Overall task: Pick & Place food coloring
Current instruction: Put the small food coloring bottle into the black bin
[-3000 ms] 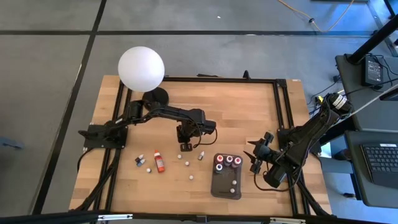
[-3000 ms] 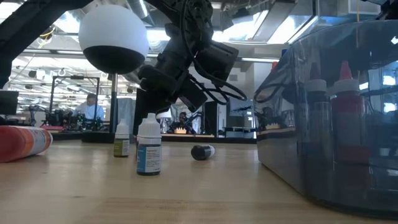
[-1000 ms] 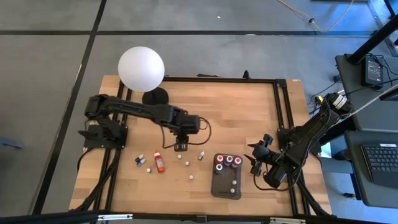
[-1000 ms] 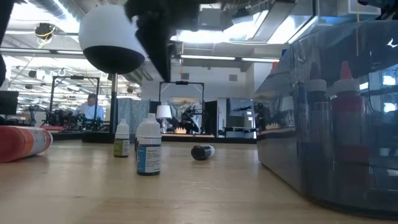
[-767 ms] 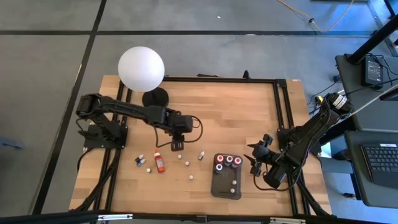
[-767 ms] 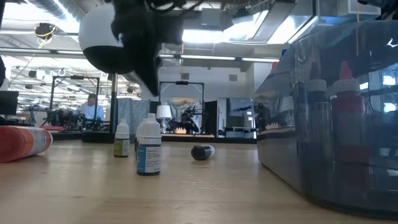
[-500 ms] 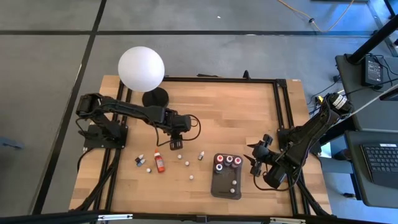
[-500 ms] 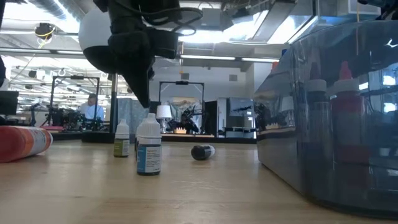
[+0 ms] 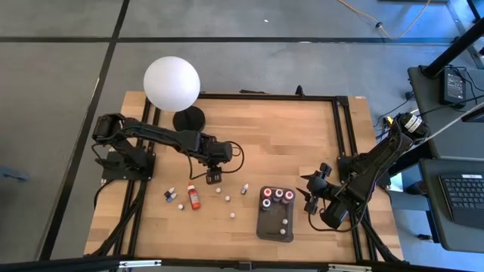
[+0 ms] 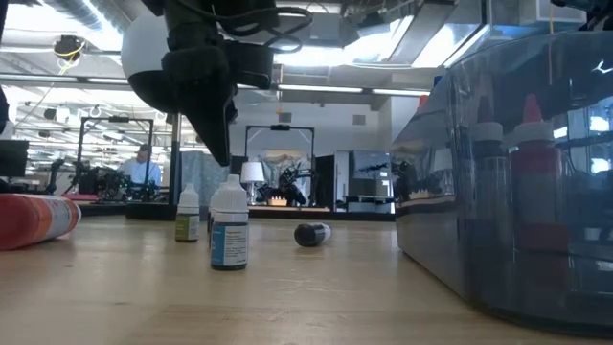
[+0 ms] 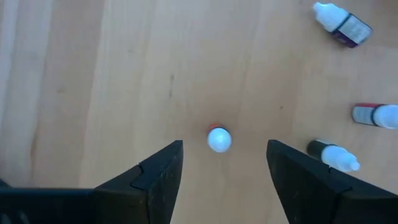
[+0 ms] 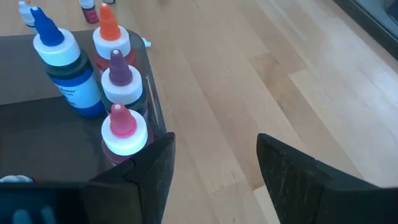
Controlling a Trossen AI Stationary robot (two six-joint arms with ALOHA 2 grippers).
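So far only part of the job looks done. The dark tray (image 9: 274, 215) near the right side of the table (image 9: 295, 132) holds several bottles: three stand in a row at its far end, and two small white caps show nearer its other end. From the right wrist view these are a blue bottle (image 12: 69, 74) and others with orange, purple and pink tips.

The rest of the food coloring is loose on the wood to the left of the tray. A larger red bottle (image 9: 193, 196) lies on its side, two tiny ones sit just beside it, and four or so more are scattered between it and the tray.

The left gripper (image 9: 212, 178) hangs over this scatter with its jaws spread and empty. In its wrist view a small white-capped bottle (image 11: 219, 139) stands upright between the two fingers (image 11: 158, 177), not touched. My guess is that this one is next to be picked.

The right gripper (image 9: 311, 190) waits beside the tray, jaws spread, holding nothing.
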